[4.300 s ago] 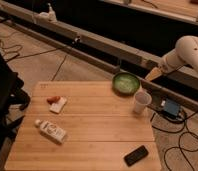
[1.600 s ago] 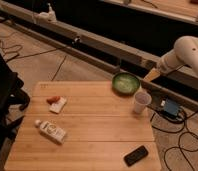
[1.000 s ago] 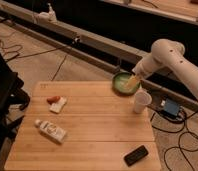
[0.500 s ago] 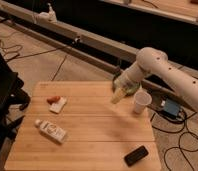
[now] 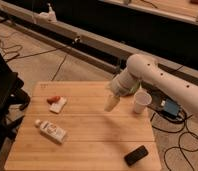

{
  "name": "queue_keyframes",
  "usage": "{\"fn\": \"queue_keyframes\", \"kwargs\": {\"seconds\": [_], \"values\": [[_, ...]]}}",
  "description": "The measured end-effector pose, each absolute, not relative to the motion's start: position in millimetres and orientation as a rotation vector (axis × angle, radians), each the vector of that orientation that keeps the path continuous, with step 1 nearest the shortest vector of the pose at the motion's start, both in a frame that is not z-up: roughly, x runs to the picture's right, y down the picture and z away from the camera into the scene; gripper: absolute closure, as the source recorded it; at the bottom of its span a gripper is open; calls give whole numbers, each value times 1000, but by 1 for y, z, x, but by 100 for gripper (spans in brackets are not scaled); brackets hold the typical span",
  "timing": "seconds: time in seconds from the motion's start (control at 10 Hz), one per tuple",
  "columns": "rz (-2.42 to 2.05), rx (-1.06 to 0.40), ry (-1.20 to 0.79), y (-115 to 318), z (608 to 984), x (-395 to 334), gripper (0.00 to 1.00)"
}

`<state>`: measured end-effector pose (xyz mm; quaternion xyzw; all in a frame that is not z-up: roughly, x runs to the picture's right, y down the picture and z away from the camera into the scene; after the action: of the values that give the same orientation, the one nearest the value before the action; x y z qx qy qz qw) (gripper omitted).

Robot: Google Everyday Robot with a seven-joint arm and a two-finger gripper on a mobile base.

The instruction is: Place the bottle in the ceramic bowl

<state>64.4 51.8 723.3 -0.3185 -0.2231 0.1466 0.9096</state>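
**A:** Lab-type room, bare floor with cables (image 5: 66, 57) trailing about, and a wooden desk (image 5: 92, 147) in the middle. Why's the arm (image 5: 162, 80) leaning in from the right like that?

**B:** I'd guess it has to get across to the bottle. The gripper (image 5: 111, 103) hangs over the far middle of the desk carrying nothing, and I can't tell if it's wide or narrow. The arm hides most of the ceramic bowl (image 5: 138, 89), with just a green edge showing near the paper cup (image 5: 141, 102).

**A:** And the bottle?

**B:** The bottle (image 5: 51, 131) lies flat at the near left, well apart from the gripper and the bowl. There's a phone (image 5: 136, 155) near right and a napkin (image 5: 57, 104) further back.

**A:** Any readable text?

**B:** Nope. The label has reddish print but it's too small to read.
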Motion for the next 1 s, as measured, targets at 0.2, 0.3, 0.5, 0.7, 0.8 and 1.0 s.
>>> {"fn": "queue_keyframes", "kwargs": {"seconds": [0.2,0.3,0.5,0.7,0.8,1.0], "values": [[304,-653,-459,50,724,65,20],[326,-640,-456,47,726,68,20],[335,-627,-444,45,734,60,20],[257,-673,-453,63,740,20,20],[228,-692,-460,69,741,6,20],[164,-727,-491,78,743,-31,20]]}}
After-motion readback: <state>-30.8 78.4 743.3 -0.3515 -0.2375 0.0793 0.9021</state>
